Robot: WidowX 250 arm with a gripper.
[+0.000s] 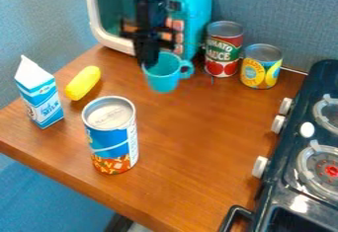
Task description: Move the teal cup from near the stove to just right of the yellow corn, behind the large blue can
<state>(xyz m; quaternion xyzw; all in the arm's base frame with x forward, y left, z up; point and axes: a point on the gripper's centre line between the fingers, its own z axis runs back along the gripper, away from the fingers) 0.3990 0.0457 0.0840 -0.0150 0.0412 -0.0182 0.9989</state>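
The cup stands upright, rim at the gripper, handle toward the sauce can; jaws' state cannot be told.

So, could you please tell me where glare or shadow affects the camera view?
Camera view: a white glare spot on the dark stove, and highlights along the metal rim of the tall blue can; shadows on the tabletop look soft; the black pincer at the teal cup is too dark to read in detail.
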